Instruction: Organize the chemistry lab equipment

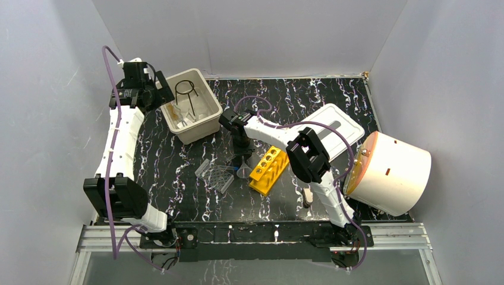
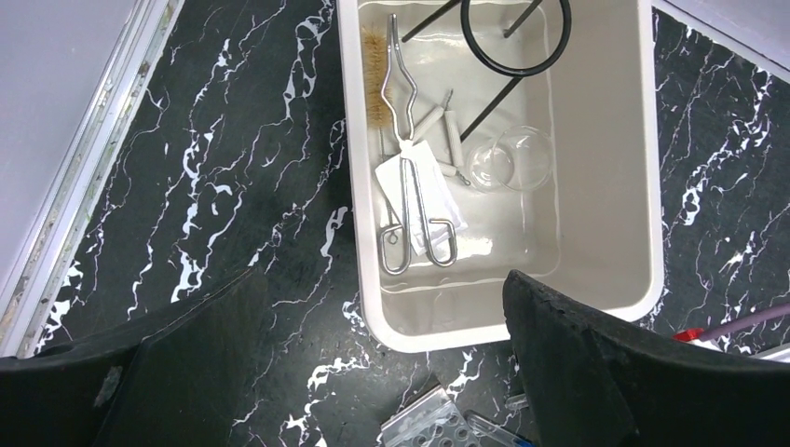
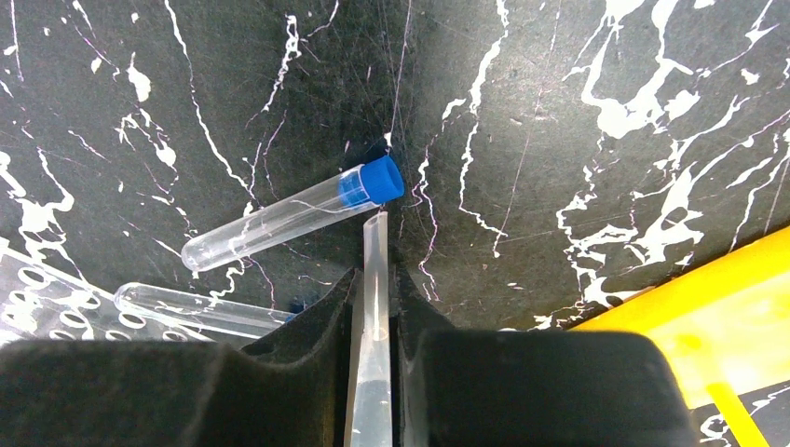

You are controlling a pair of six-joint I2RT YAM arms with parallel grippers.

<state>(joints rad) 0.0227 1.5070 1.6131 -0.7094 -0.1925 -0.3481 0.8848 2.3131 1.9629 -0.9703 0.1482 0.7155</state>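
Your right claw point(image 3: 374, 281) is closed on the thin stem of the clear funnel point(image 3: 375, 244). In the right wrist view its two black fingers press the stem from both sides at bottom centre. The stem's slanted tip pokes out above them, just beside the blue cap of a clear plastic test tube point(image 3: 279, 219) lying on the black marbled table point(image 3: 559, 140). A second clear tube point(image 3: 200, 312) lies at lower left, next to the clear ridged tray point(image 3: 28, 289) at the left edge. The yellow six-hole tube rack point(image 3: 717, 317) fills the lower right corner. From overhead you find this claw at centre frame, with the funnel's cone below it, between tray and rack.

Your left claw point(image 2: 384, 279) is spread wide and holds nothing. Its fingers sit in the bottom corners of the left wrist view, over the near end of the beige rectangular bin point(image 2: 649, 186). Inside the bin lie metal tongs point(image 2: 406, 140), a bristle brush point(image 2: 377, 84), a small clear glass beaker point(image 2: 508, 160) and, at the top of the frame, the black wire loop point(image 2: 515, 73).

Overhead, the bin sits in the upper left, the white slotted lid point(image 1: 333, 126) right of centre, and the big white cylinder with orange face point(image 1: 392, 172) at far right.
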